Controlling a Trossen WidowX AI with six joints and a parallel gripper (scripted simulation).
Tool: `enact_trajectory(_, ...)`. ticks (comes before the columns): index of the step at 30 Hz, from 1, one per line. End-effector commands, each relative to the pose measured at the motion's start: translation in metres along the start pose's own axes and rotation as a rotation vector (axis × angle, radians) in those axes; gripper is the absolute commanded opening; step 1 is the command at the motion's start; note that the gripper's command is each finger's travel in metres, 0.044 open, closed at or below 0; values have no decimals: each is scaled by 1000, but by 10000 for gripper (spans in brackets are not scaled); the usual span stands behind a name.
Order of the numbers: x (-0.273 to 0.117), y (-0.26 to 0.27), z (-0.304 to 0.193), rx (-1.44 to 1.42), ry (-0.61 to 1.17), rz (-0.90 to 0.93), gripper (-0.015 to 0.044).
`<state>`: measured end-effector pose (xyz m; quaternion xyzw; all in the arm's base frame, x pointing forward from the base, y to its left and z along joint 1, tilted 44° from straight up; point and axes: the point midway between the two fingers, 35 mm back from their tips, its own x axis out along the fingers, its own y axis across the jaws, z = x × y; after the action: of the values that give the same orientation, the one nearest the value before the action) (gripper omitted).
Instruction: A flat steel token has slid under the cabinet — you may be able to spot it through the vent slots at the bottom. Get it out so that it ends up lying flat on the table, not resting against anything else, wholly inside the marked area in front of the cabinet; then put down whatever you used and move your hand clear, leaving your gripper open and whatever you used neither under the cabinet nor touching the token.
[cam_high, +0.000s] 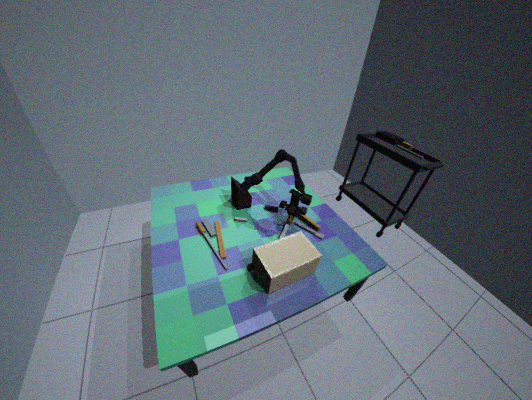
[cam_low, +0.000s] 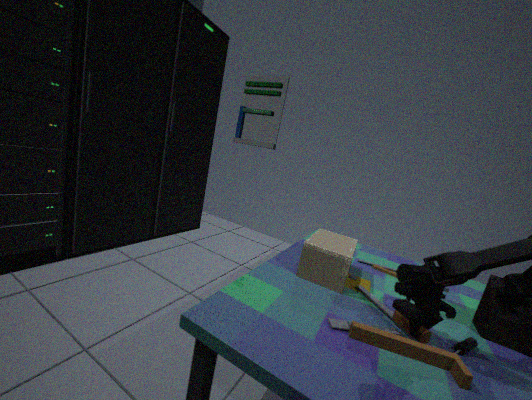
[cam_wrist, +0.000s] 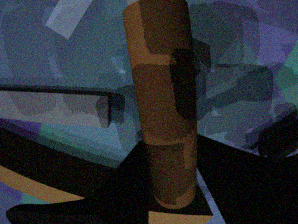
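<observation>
The pale box-shaped cabinet (cam_high: 295, 250) (cam_low: 325, 265) stands on the table. My gripper (cam_high: 291, 215) (cam_low: 413, 331) is shut on the orange handle (cam_wrist: 162, 105) of a tool, beside the cabinet. The tool's thin grey shaft (cam_high: 284, 231) (cam_low: 375, 300) points toward the cabinet; I cannot tell whether its tip touches anything. The steel token is not visible, and the vent slots cannot be made out. I cannot make out the marked area; a yellow-orange patch (cam_low: 365, 284) beside the cabinet is unclear.
An angled orange tool (cam_high: 309, 222) (cam_low: 400, 345) with a grey blade lies near the gripper. An orange bar (cam_high: 220, 240) and a thin-shafted tool (cam_high: 215, 251) lie across the table. A small pale piece (cam_high: 240, 219) and a black object (cam_high: 271, 208) (cam_low: 466, 345) lie nearer the arm's base.
</observation>
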<state>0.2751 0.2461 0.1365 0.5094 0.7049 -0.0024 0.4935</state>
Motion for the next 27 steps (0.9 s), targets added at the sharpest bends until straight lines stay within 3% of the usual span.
enact_trajectory(1,-3,6,1,6,-21,8,0)
enact_trajectory(27,-4,9,34,6,-23,7,0)
